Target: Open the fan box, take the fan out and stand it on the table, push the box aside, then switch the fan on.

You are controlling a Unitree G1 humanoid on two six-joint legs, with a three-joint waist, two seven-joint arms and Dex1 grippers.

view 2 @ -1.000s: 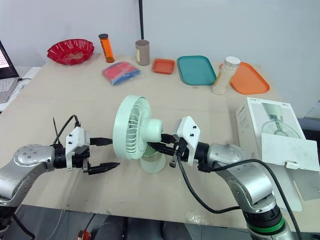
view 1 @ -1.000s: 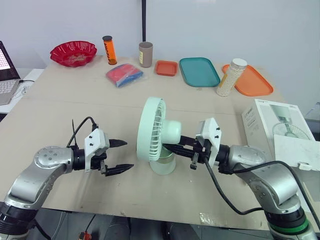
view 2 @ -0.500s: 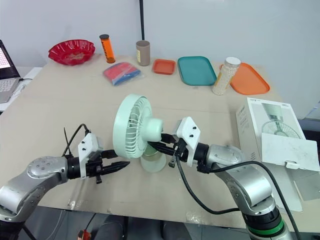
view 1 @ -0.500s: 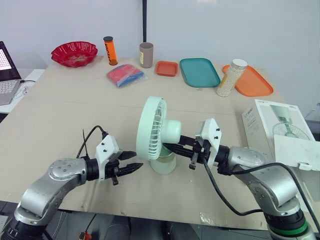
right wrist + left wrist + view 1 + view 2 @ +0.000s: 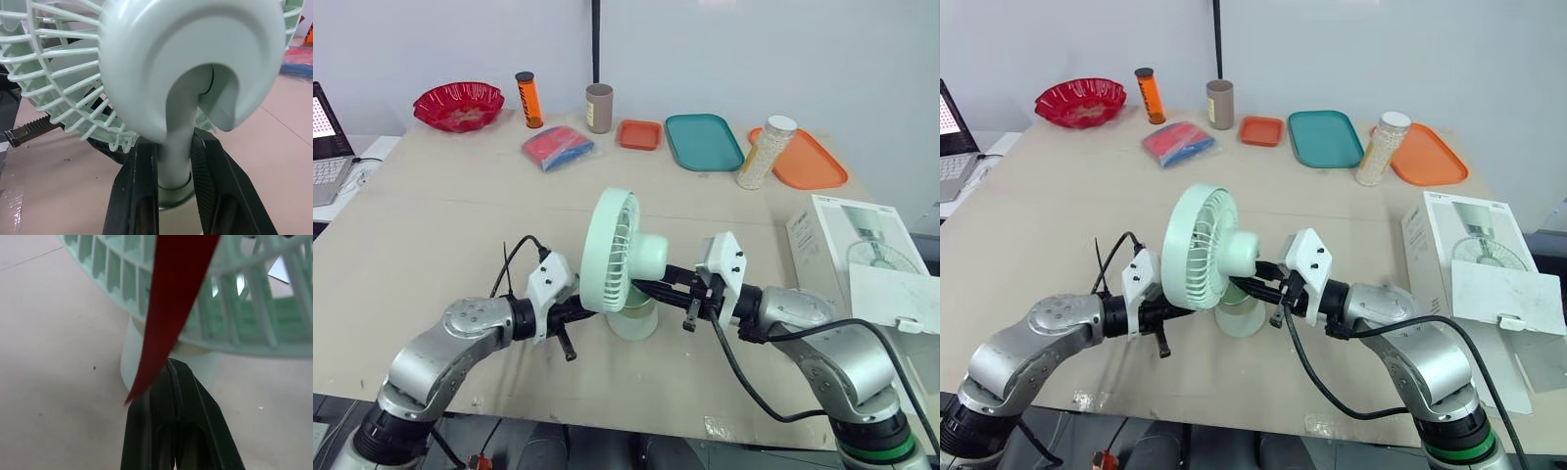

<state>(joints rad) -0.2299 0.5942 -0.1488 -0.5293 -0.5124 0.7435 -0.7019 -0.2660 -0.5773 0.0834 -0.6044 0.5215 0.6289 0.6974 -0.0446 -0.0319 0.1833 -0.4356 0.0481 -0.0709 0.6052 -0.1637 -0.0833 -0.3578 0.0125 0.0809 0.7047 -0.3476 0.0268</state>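
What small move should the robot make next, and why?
Probably nudge the left gripper forward against the round base of the mint-green plastic fan, where a switch may sit: its shut fingertips reach it, the right gripper clamps the stem, and the white cardboard box lies aside.

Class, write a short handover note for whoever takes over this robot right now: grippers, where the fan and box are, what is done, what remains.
The right gripper has its jaws shut on the fan at its stem.
The left gripper has its jaws shut, tips at the front of the fan's base, under the grille.
The fan stands upright mid-table; the box lies at the right edge.
Done: fan out and standing, box aside.
Left: switch the fan on.
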